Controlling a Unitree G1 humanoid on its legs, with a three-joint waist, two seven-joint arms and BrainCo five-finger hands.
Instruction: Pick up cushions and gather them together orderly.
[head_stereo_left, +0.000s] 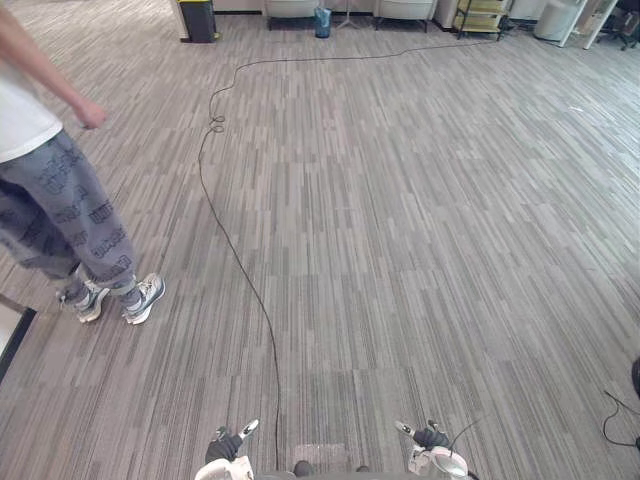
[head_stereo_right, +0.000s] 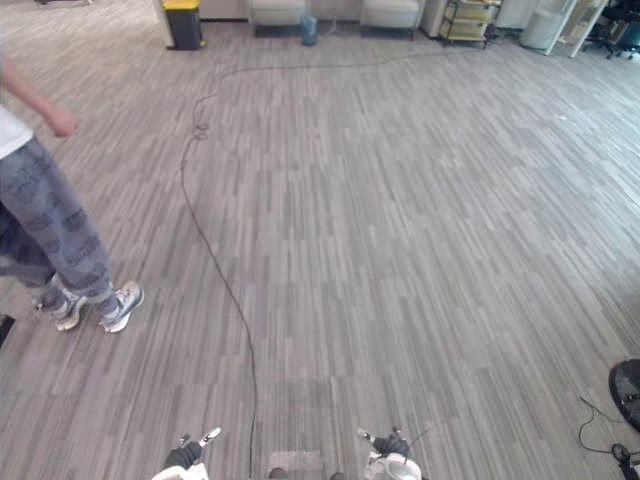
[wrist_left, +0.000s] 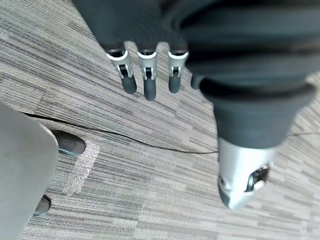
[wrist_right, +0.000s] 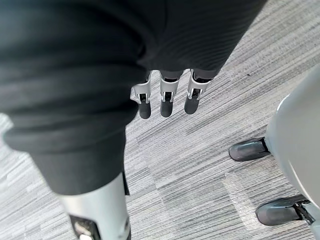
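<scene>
My left hand (head_stereo_left: 224, 446) hangs low at my side above the grey striped carpet. In the left wrist view its fingers (wrist_left: 145, 76) point straight down at the floor and hold nothing. My right hand (head_stereo_left: 431, 438) hangs the same way on the other side. Its fingers (wrist_right: 168, 99) are straight, with bare carpet past them. Both hands are open.
A person (head_stereo_left: 62, 205) in patterned grey trousers and sneakers stands at the left, about two steps ahead. A yellow-topped dark bin (head_stereo_left: 198, 19), pale seats (head_stereo_left: 292, 8) and a shelf cart (head_stereo_left: 482, 16) line the far wall. A dark round base (head_stereo_right: 627, 384) sits at the right edge.
</scene>
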